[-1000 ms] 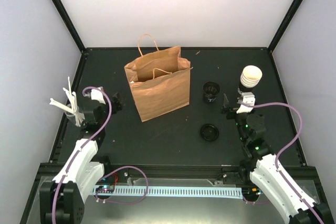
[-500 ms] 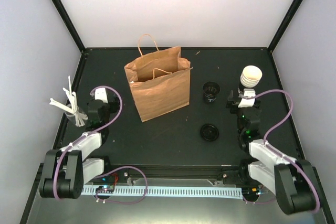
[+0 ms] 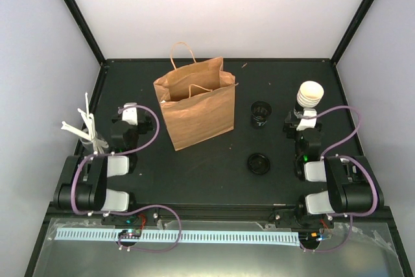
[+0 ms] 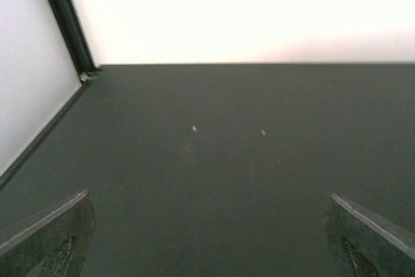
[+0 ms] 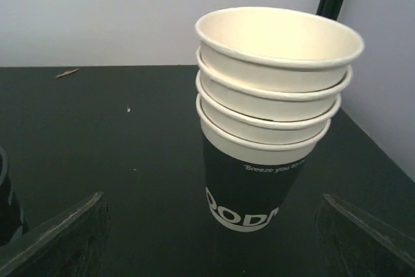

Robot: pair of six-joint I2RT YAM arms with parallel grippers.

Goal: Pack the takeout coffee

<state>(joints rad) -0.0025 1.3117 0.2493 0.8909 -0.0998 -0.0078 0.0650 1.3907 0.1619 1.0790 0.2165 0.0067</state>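
Our left gripper [image 4: 209, 225] hangs spread above the table [image 4: 227, 147]; our right gripper [image 5: 211, 215], also spread, faces the cup stack [image 5: 272, 95] near the right edge.

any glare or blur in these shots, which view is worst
Left wrist view is worst: the back wall is blown out to white, and its own fingertips are soft. Right wrist view: the stack of cups is sharp. Top external view: evenly lit, sharp.

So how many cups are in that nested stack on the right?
4, nested one inside another in the stack at the far right; the lowest shows its black printed side. More may hide inside.
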